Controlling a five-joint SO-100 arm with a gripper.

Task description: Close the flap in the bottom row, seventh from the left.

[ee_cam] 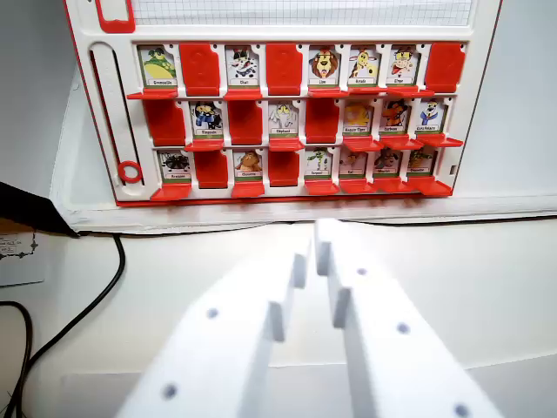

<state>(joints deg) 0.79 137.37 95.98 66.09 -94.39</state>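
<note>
Target flap (386, 163) sits in the board's (104, 131) bottom row, second from the right end, open with its picture showing, red lip jutting below. It lies ahead and to the wrist view's right of the claw (315, 239), apart from it. Claw is nearly clenched, fingers with a thin gap, holding nothing. Coming move likely needs a forward-right reach.

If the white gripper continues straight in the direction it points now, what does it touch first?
Probably the red-and-white flap game board. The white gripper points up the wrist view toward its bottom row, about at the open flap with the green-figure card. Only bare white table lies between. Depth is unclear.
</note>
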